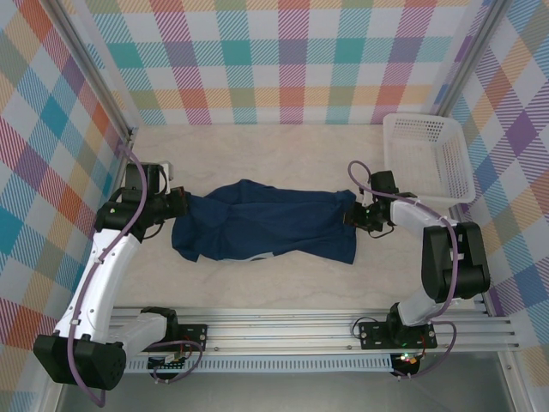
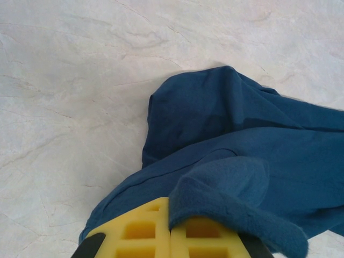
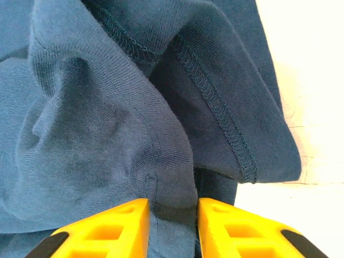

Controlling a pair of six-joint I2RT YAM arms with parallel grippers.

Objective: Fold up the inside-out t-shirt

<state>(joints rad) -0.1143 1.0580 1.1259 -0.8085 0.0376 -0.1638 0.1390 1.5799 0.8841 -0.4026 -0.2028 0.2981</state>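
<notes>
Top external view gives me the inside-out t-shirt (image 1: pixel 266 227) lying across the middle of the pale table (image 1: pixel 283 146), drawn out sideways between my two arms, dark navy and rumpled, with its wider part sagging toward the near edge. A small pale mark (image 1: pixel 262 256) shows on that near edge, too small for me to tell what it is. My left gripper (image 1: pixel 182 206) sits at the shirt's left end and my right gripper (image 1: pixel 352 215) at its right end, the left one raised and the right one low over the table. A white mesh basket (image 1: pixel 429 154) stands in the far right corner, well apart from the shirt, and plaid walls (image 1: pixel 283 51) ring the workspace. On the left wrist camera the yellow fingers (image 2: pixel 140 231) are pressed together with no gap between them, and a thick roll of navy cloth comes out from where they meet and drapes over the right-hand one, so I read that claw as clenched on the shirt. Beyond it the fabric runs away to the right in soft folds on bare table. On the right wrist camera a bunched fold of the shirt fills the space between the two yellow pads (image 3: pixel 118 226), touching both, and that claw is still closing on the cloth. A stitched hem (image 3: pixel 215 102) curves down just to the right of the fold, its seam side facing up.
</notes>
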